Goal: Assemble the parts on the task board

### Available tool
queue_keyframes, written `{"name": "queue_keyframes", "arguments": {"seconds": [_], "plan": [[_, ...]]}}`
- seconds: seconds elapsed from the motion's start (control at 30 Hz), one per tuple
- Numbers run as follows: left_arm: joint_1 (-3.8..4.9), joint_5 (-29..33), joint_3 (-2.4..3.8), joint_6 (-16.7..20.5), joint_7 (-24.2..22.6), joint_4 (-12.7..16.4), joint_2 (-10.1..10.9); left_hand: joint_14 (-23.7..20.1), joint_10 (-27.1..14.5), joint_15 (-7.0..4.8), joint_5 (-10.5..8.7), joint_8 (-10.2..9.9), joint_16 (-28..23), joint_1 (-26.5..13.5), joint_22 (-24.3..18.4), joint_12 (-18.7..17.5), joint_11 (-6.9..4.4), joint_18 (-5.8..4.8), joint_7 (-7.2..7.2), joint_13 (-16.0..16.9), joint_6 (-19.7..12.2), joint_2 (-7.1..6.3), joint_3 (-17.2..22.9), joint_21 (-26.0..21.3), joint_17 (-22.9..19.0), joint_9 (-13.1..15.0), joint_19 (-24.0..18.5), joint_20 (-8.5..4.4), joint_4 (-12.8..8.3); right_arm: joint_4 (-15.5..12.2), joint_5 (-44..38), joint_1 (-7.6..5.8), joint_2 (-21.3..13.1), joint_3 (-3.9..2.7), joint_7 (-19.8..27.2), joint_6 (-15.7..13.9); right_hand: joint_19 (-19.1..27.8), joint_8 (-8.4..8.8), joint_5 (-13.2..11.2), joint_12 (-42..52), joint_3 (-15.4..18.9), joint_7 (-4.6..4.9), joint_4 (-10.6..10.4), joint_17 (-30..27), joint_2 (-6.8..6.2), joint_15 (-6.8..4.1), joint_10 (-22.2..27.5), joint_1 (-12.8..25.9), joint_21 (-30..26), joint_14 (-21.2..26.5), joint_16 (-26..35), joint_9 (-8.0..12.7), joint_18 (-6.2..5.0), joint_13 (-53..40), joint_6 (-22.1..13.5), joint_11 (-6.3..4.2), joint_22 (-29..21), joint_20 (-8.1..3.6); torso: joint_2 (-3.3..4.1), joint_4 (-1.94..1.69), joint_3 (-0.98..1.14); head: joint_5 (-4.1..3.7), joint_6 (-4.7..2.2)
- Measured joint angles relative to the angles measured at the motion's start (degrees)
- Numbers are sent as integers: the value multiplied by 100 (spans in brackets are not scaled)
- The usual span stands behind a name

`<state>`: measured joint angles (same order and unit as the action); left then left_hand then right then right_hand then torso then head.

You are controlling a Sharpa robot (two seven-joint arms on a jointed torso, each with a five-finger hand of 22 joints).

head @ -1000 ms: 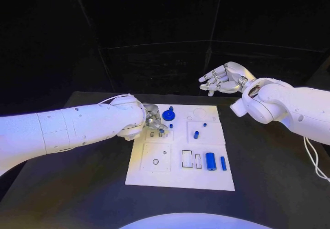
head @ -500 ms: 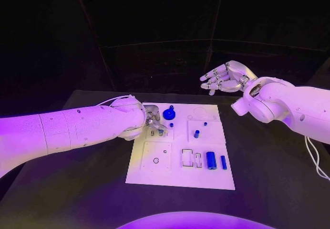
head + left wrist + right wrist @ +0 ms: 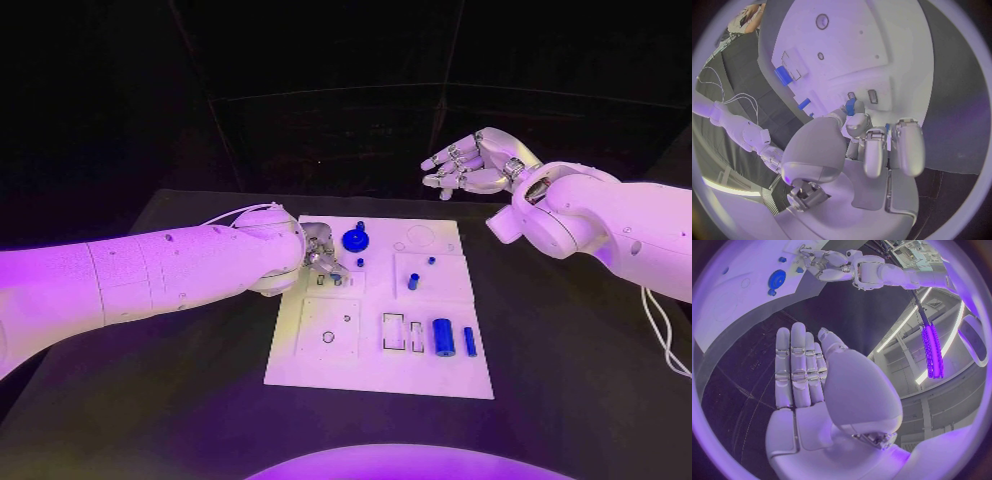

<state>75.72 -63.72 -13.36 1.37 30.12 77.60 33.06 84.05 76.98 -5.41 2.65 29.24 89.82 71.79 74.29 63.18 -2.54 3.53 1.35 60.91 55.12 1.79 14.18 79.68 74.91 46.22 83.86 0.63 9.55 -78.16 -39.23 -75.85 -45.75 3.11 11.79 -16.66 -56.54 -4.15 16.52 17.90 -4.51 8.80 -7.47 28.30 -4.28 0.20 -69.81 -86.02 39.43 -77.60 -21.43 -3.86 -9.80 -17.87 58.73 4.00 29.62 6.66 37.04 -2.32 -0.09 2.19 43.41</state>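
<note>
Left hand (image 3: pixel 856 145) pinches a small blue part (image 3: pixel 851 106) just over the twin slots (image 3: pixel 862 96) at the task board (image 3: pixel 378 380) far-left area. I'd ease it down square, upright, light pressure. Right hand (image 3: pixel 476 162) raised beyond the board, fingers apart, holding nothing.

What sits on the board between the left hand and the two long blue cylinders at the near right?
In the head view, between the left hand and the blue cylinders lie bare white task board and two empty rectangular slots.
</note>
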Motion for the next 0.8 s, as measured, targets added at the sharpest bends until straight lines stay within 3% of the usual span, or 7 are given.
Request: {"name": "queue_keyframes", "arguments": {"seconds": [0.8], "plan": [[-53, -66, 12, -16, -5, 49, -19, 0, 4, 0, -18, -18, 0, -14, 6, 0, -3, 0, 10, -8, 8, 12, 39, 0, 0, 13, 0, 0, -7, 11, -2, 0, 8, 0, 12, 14, 0, 0, 0, 0, 0, 0, 0, 3, 0, 21, 0, 0, 0, -21, 0, 0, 0, 4, 0, 0, 1, 0, 2, -7, 2, 19, 42]]}}
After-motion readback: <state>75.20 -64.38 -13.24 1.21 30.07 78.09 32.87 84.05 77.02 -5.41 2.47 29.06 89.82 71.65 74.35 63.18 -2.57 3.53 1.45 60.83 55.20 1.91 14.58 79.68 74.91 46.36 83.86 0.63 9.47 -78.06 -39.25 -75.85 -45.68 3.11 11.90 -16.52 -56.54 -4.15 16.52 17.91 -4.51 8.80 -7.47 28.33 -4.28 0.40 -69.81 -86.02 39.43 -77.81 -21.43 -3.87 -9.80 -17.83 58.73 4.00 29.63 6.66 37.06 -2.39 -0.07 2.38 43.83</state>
